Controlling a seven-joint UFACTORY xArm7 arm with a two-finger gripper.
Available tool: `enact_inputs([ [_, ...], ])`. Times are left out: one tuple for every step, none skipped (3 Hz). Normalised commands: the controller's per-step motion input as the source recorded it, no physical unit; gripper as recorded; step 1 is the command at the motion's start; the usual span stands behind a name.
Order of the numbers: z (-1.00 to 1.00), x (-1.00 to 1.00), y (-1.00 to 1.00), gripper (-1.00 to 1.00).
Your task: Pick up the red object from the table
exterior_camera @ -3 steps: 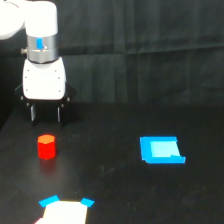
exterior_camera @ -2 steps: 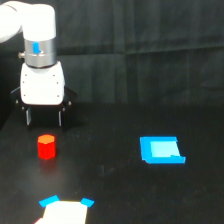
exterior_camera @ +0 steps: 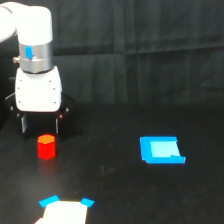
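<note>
The red object (exterior_camera: 46,146) is a small red-orange block standing on the black table (exterior_camera: 110,190) at the exterior view's left. My gripper (exterior_camera: 40,128) hangs from the white arm just above and slightly behind the block. Its two dark fingers (exterior_camera: 23,125) point down and stand apart, wider than the block. They hold nothing and do not touch the block.
A flat blue rectangle (exterior_camera: 161,150) lies on the table at the exterior view's right. A white sheet with blue corners (exterior_camera: 65,211) lies at the bottom edge, in front of the block. A dark curtain forms the backdrop.
The gripper has moved down and toward the camera, closing in over the red block. The block and the other things have not moved.
</note>
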Motion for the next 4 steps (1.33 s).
enact_inputs([
  [-0.25, -0.83, -1.00, 1.00],
  [-0.32, -1.00, -1.00, 1.00],
  [-0.08, -1.00, -0.45, 0.22],
  [0.04, -0.26, -0.77, 0.42],
])
